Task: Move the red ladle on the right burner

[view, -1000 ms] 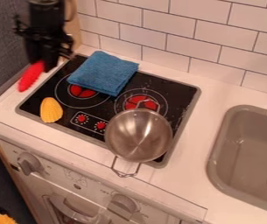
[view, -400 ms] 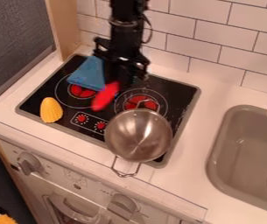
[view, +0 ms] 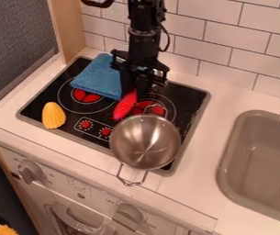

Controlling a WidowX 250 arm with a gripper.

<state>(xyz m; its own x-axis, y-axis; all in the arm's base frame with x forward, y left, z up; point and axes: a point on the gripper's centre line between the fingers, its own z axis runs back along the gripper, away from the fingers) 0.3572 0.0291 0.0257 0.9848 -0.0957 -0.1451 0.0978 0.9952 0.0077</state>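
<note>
- Gripper (view: 134, 93) hangs over the back middle of the black cooktop (view: 35, 110), tipped down, and it's pinched narrow on the upper end of the red ladle (view: 125, 106).
- That ladle slants down out of the grip, its free end toward the front left, between the two burners and partly across the ring of the right burner (view: 158, 110); whether it touches the glass, I can't tell.
- Right in front sits a steel pot (view: 146, 143), covering the front of that right burner. Its far handle sticks up over the glowing middle, crowding the spot, and its near handle reaches out over the white counter (view: 197, 183).
- Folded blue cloth (view: 96, 78) lies behind the left burner (view: 86, 95), partly over it, just beside the gripper.
- Yellow, ridged, shell-like thing (view: 53, 115) lies at the cooktop's front left corner.
- Grey sink (view: 261, 156) is off to the right, well apart from the ladle.
- I count one ladle, one pot, one cloth, one shell-like thing on the cooktop, two burners and one sink.
</note>
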